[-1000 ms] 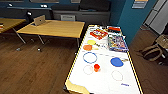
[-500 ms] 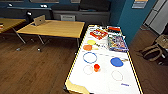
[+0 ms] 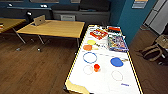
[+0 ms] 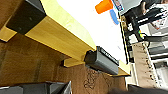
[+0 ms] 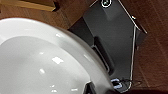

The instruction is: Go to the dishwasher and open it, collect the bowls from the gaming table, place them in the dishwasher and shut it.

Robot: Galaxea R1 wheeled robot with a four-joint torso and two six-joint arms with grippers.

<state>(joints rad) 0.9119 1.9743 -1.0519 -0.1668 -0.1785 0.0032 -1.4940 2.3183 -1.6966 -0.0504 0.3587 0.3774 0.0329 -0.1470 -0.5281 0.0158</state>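
A white bowl [image 5: 42,62] sits close under the right wrist camera, above the wooden floor [image 5: 155,50]; whether either claw is open or holding it, I cannot tell. The white tabletop [image 3: 105,75] with its orange cup [image 3: 96,67] looks unchanged from a moment ago.

A white-topped table [image 4: 82,22] with a pale wooden edge runs across the left wrist view, seen from above its rim, above a dark wood floor [image 4: 30,67]. An orange cup [image 4: 103,5] stands on the white surface, a blue disc [image 4: 113,17] just beside it at about 4 o'clock. A dark grey box-shaped fitting [image 4: 101,60] hangs under the table's edge, and a black block [image 4: 25,16] sits at the wooden corner.
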